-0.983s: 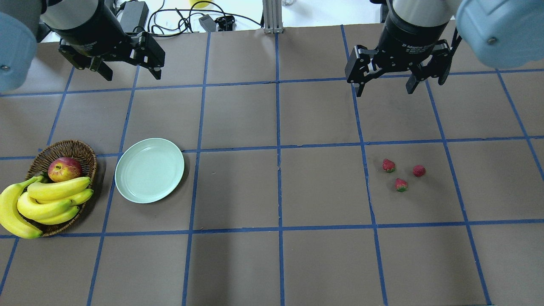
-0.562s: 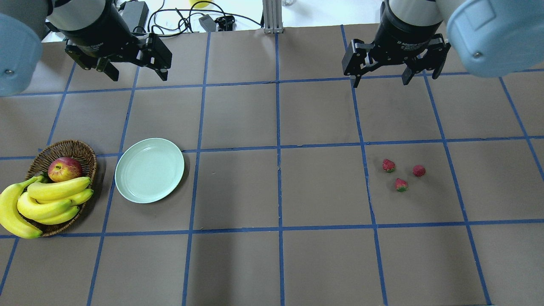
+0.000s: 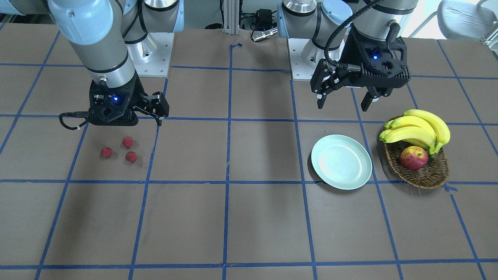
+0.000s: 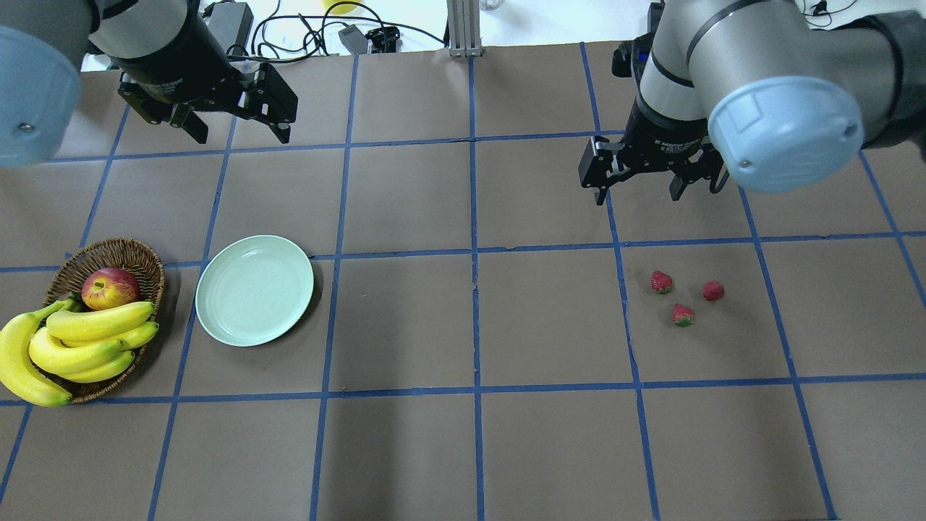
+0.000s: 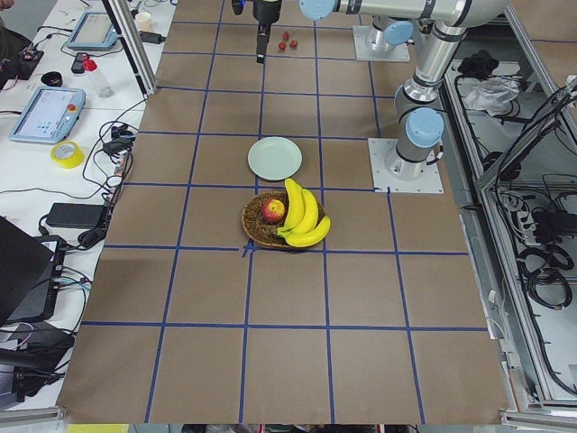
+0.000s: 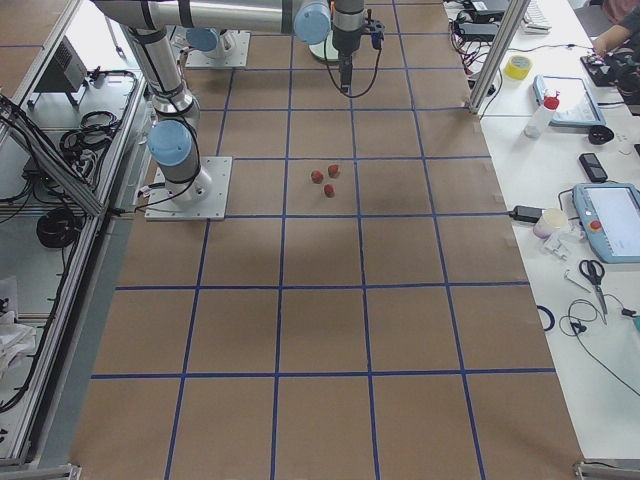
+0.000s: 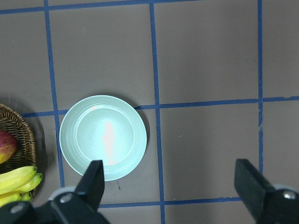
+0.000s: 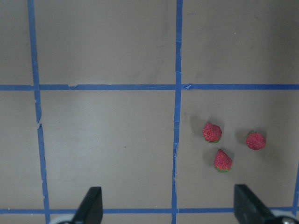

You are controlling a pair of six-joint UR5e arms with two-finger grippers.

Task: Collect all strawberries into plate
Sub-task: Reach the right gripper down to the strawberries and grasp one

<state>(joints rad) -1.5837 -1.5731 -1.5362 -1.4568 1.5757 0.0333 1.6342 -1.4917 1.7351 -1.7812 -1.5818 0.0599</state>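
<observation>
**Now: strawberries on table, well apart from plate**

Three strawberries [image 4: 683, 315] [image 8: 212, 132] [image 3: 127, 142] lie in a loose triangle inside one taped square on the robot's right half of the table [image 4: 463, 325]. They're close together but not touching.

- Look: small, dark red, bumpy skin, roughly cone-shaped.
- The near berry [image 4: 683, 315] [image 8: 223, 160] has a green calyx at the edge twd the robot. Its long axis runs approx robot-to-far-side, red tip pointing away.
- The other two are too small to tell which way they point.

The plate [image 4: 255, 289] [image 3: 341, 161] [image 7: 103, 137] is round, shallow, pale mint, glossy w/ a raised rim. It sits flat on the robot's left half, several squares from the berries and just beside the wicker basket [image 4: 137, 253]. The basket holds bananas [image 4: 87, 340] and an apple [image 4: 110, 288].

- Right gripper [image 4: 638, 195] [image 8: 168, 207]: fingers spread wide, nothing btwn them. It hangs above the table near the berries, not touching them.
- Left gripper [image 4: 239, 132] [image 3: 342, 105] [image 7: 170, 186]: also spread wide and holding nothing. It's raised over the table, w/ the plate in its wrist view.
</observation>
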